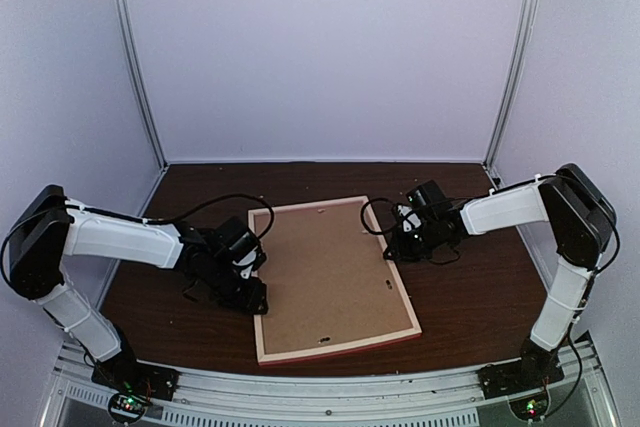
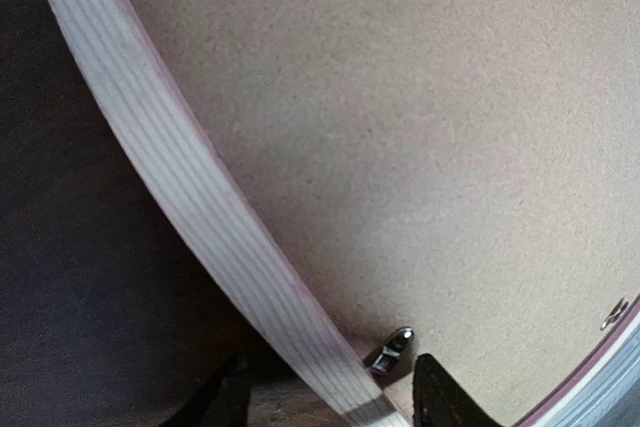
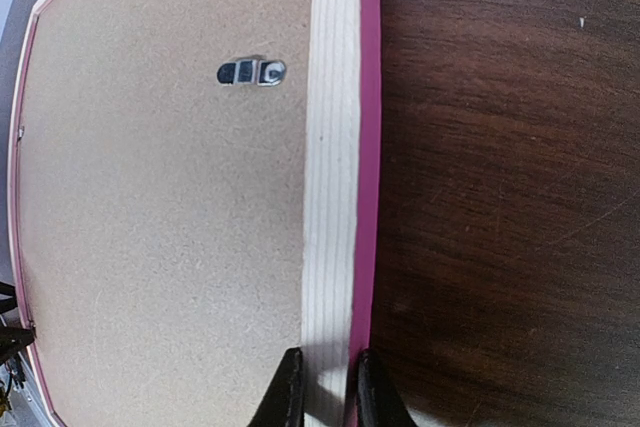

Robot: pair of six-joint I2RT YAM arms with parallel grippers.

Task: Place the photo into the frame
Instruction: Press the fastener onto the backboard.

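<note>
Left jaws: spread, straddling the near left rail of the frame without gripping; I judge they are there to steady it.
Frame: face down on the worktop, so its back is reachable.
Backing board: seated inside the frame, with a metal clip on it just beside the right rail.
Right jaws: clenched on the frame's far right rail, pinning it.
Photo: out of sight; whether it lies under the board I cannot tell.

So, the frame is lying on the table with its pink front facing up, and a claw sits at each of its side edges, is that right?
Not quite: the frame lies front down, with its brown backing board facing up, as the top external view shows. The left claw and right claw are indeed at its side edges.
</note>
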